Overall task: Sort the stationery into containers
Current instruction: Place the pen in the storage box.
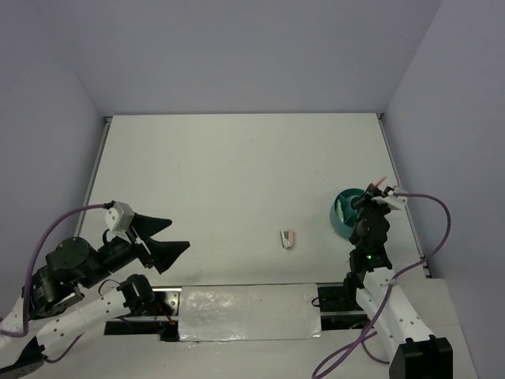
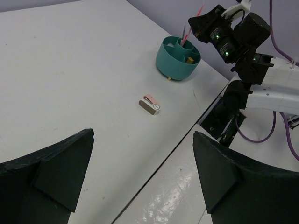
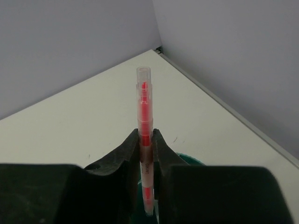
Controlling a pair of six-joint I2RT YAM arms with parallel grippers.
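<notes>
white table [image 1: 237, 174]; right gripper [image 3: 145, 139] pinches pen [image 3: 144, 100] above teal cup [image 2: 174, 66]

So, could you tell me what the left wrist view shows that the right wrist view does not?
Only the left wrist: the stapler lying on the table, the compartments of the cup, the open left fingers, and the right arm by the cup. Only the right wrist: a close look at the right fingers clamping the pen. Both: the pen, the cup (just a rim sliver in the right wrist view) and the table.
</notes>
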